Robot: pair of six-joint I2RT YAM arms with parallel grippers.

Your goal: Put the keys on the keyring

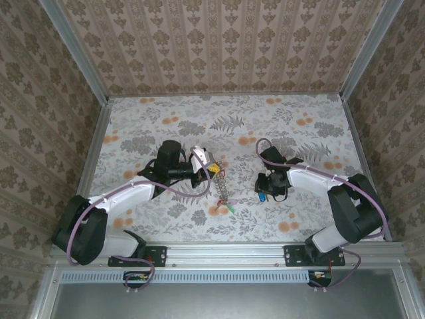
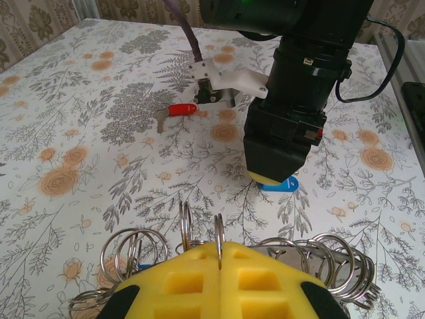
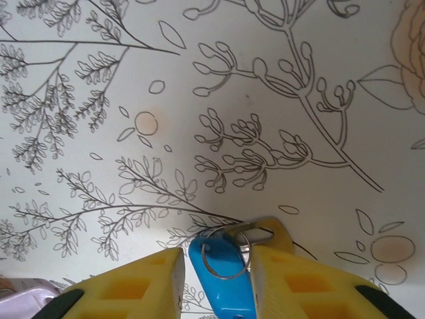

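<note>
Right wrist view: right gripper [image 3: 216, 266] pinches blue-tagged key [image 3: 222, 266] against table; it may slip. Left gripper [image 2: 219, 266], pressed together, clamps keyring [image 2: 219, 232] nearby.

The blue-tagged key [image 3: 222, 262] is cut off by the frame's bottom edge, its blade hidden behind a yellow pad.

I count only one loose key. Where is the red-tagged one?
In the left wrist view, the red-tagged key lies on the table, beyond and left of the right gripper.
</note>
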